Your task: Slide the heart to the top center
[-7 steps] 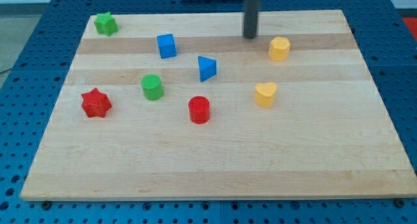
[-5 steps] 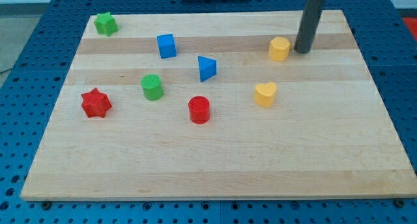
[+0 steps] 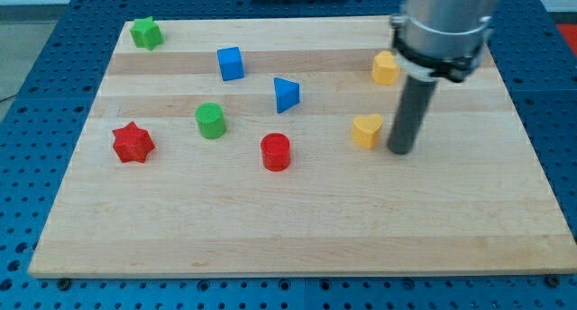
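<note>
Because the yellow heart (image 3: 366,130) has to travel toward the view's top centre, we read our tip (image 3: 401,151) as set low and to the view's right of it on purpose, just beside it and slightly nearer the view's bottom. Contact cannot be confirmed; a thin gap seems to show. The heart sits right of the board's middle, below the yellow hexagon-like block (image 3: 385,68). A push from here would drive it up and leftward, we judge, between that block and the blue triangle (image 3: 286,94). The rod stands near upright, its grey housing above covering part of the board's top right. No fingers exist on this rig; nothing is held.
</note>
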Tool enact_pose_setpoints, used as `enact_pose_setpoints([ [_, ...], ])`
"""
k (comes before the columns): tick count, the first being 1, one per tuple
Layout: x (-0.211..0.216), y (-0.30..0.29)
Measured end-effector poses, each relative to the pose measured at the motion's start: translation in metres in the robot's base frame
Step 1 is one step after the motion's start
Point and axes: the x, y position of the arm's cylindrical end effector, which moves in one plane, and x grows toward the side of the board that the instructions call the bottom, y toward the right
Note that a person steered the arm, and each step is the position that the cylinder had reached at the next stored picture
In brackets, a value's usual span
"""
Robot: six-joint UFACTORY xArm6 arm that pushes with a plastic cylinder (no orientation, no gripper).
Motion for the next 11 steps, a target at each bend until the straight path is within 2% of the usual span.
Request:
enact_pose_setpoints([
  [1,-0.060,-0.040],
  [2,-0.099,-0.059],
  [4,-0.029,-0.055],
  [5,-0.029,-0.090],
  [6,-0.051,-0.106],
  [8,-0.091,-0.100],
  [10,-0.083,-0.102],
  [11,-0.116,-0.099],
])
